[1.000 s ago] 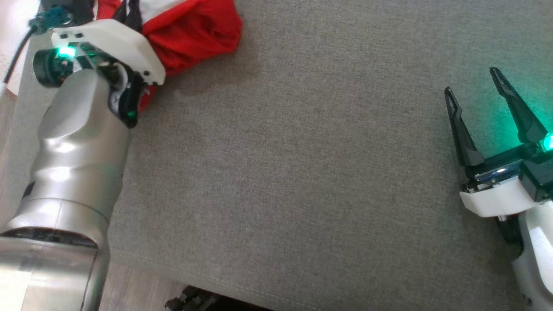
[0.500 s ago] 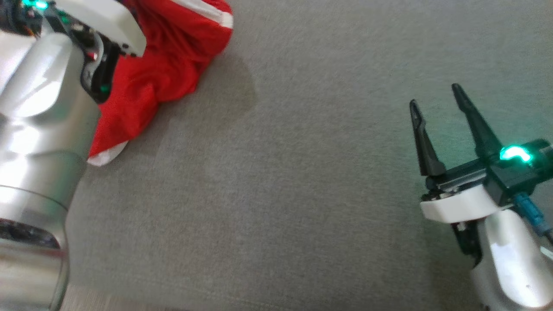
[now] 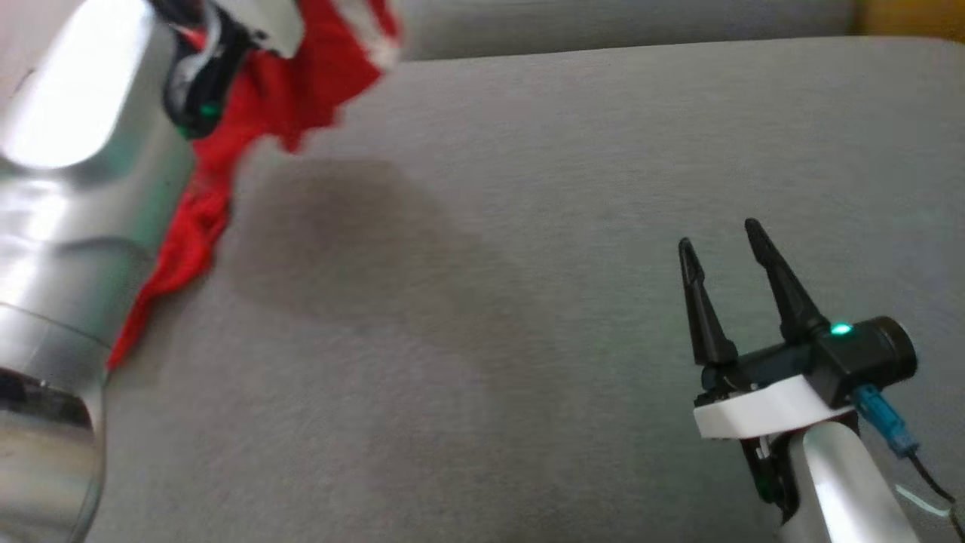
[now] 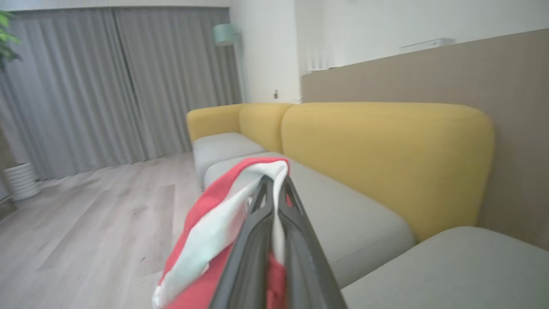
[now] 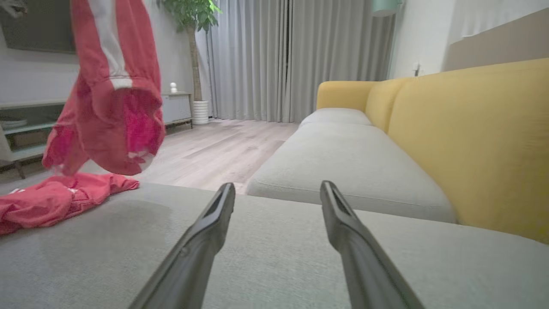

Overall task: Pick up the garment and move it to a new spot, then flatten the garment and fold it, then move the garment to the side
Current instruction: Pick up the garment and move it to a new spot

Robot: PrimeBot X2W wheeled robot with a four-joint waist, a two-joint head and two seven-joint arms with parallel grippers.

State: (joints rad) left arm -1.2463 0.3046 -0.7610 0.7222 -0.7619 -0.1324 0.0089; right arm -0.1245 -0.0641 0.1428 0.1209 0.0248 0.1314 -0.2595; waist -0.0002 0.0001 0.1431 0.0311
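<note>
sofa point(image 5: 467, 141): yellow back, grey seats | curtains point(image 5: 274, 60): grey (drawn) | floor point(image 5: 214, 150): pale wood | plant point(image 5: 191, 13): beside curtains

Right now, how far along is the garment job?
Done: the pick-up; the left tool is shut on the red-and-white garment, which hangs in the air. In hand: carrying it to a new spot. Left: flattening, folding and moving it aside; the right tool is open and empty.
</note>
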